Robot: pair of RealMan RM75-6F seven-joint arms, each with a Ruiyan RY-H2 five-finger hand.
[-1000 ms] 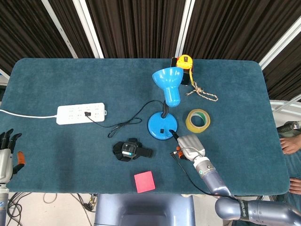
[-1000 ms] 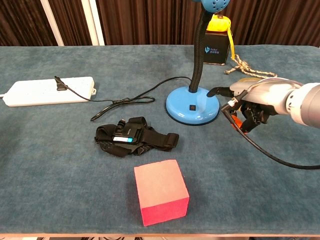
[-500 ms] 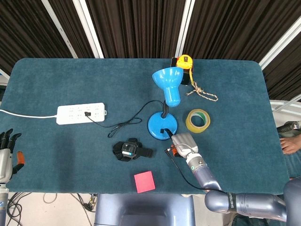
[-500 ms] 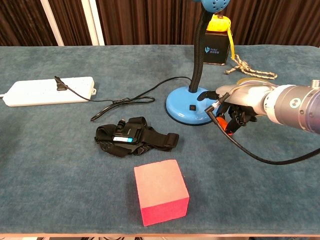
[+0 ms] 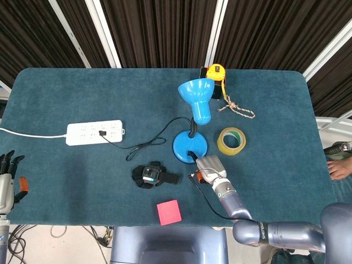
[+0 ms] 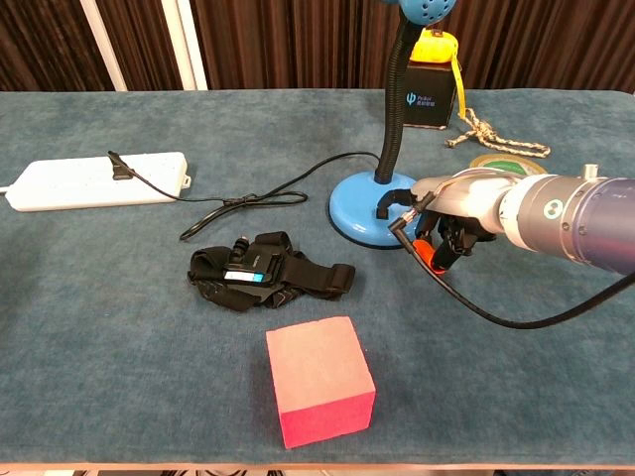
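Observation:
A blue desk lamp stands mid-table, its round base under a bent neck and its shade facing up. My right hand lies just right of the base. One extended fingertip rests on the base where the black switch sits, and the other fingers are curled in, holding nothing. My left hand hangs off the table's left front corner with straight, spread fingers and holds nothing. The lamp's black cord runs to a white power strip.
A black strapped device lies left of the hand, with a pink cube near the front edge. A tape roll, a rope and a yellow tape measure sit behind and to the right.
My right hand has slid left toward the lamp base, and its extended fingertip now covers the switch. The left hand has stayed still.

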